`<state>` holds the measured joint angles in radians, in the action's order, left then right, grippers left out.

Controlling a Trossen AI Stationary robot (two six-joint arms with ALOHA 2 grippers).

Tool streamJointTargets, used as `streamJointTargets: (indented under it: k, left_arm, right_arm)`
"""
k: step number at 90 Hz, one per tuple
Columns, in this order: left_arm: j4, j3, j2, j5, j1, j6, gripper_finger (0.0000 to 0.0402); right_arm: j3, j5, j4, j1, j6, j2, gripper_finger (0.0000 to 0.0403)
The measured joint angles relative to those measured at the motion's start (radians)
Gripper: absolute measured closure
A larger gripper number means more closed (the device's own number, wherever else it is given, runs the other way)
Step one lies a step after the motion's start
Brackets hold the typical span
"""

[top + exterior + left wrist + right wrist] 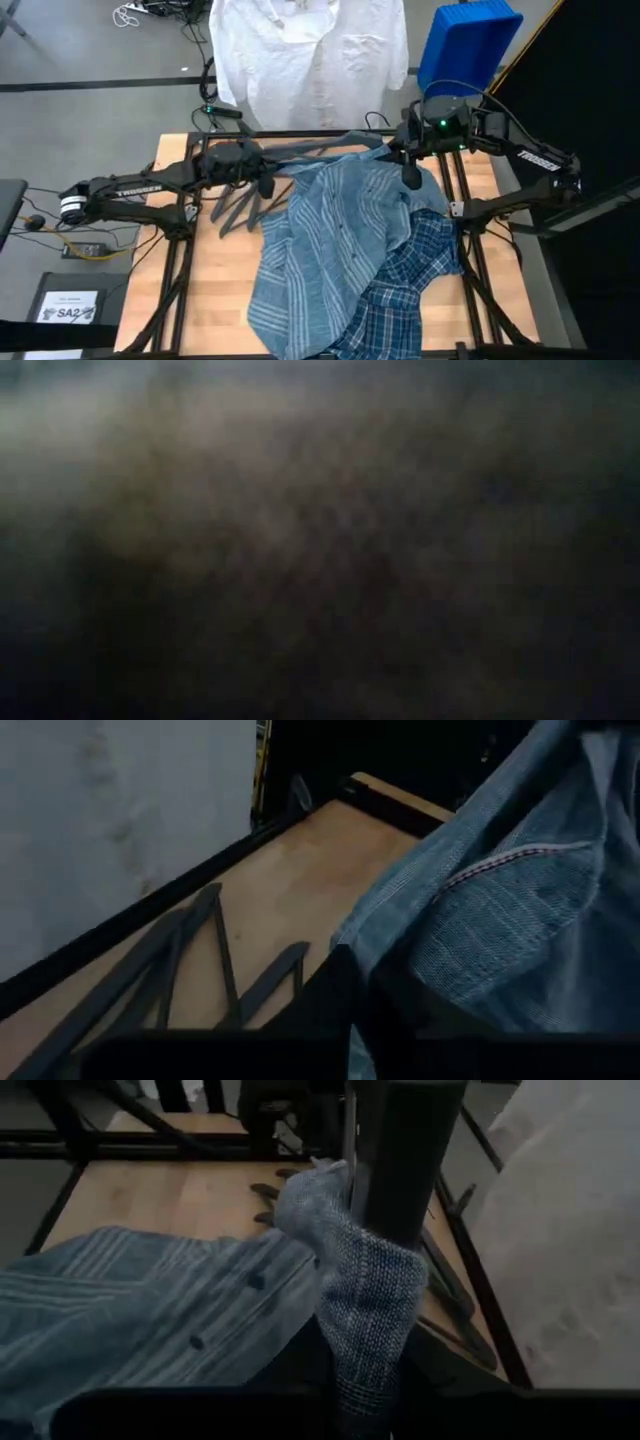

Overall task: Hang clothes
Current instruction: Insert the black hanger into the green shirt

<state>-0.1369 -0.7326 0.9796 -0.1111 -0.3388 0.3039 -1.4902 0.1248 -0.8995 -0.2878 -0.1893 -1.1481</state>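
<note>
The striped light blue shirt (335,240) lies spread over the table's middle, its lower part on the darker plaid shirt (410,285) near the front edge. The white shirt (305,60) hangs beyond the far edge. My left gripper (268,185) is at the striped shirt's left upper edge, shut on it. My right gripper (410,180) is shut on the shirt's far right part. Dark grey hangers (238,205) lie flat on the wood beside my left gripper. My left gripper meets the striped shirt's edge (400,955) from the table's left. The cloth falls over one finger and hides the place of contact. The shirt's stitched seam (500,865) stands raised above the table. My right gripper pinches a bunched fold of the striped shirt (365,1305) between its two fingers, several layers thick. It comes from the far right, slanting down. The fold is lifted, and the buttoned front (200,1315) runs down from it to the table.
A blue bin (468,40) stands beyond the far right corner. Another dark hanger (320,150) lies along the far edge, partly under the shirt. Bare wood (200,280) shows at the table's near left. Cloth fills the low view.
</note>
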Motion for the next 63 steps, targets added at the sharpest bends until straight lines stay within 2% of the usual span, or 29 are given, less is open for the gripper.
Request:
streamJointTargets:
  k: [30, 37, 43, 51, 63]
  left_arm:
    - [-0.123, -0.062, -0.011, -0.035, 0.0, -0.04, 0.0402]
    - [-0.283, -0.081, -0.014, -0.155, -0.008, -0.058, 0.0401]
    - [-0.4, -0.131, -0.009, -0.257, -0.012, -0.052, 0.0401]
    - [-0.534, -0.163, -0.015, -0.291, -0.004, -0.018, 0.0401]
    - [-0.464, -0.168, -0.016, -0.257, -0.002, -0.007, 0.0401]
  right_arm:
    - [-0.002, -0.03, -0.172, 0.0, -0.024, -0.011, 0.0377]
    - [-0.006, -0.057, -0.293, 0.004, -0.04, -0.002, 0.0377]
    - [-0.012, -0.12, -0.343, 0.004, -0.049, 0.0, 0.0377]
    - [-0.009, -0.202, -0.403, 0.002, -0.026, -0.008, 0.0377]
    - [-0.013, -0.209, -0.368, 0.008, -0.018, 0.002, 0.0377]
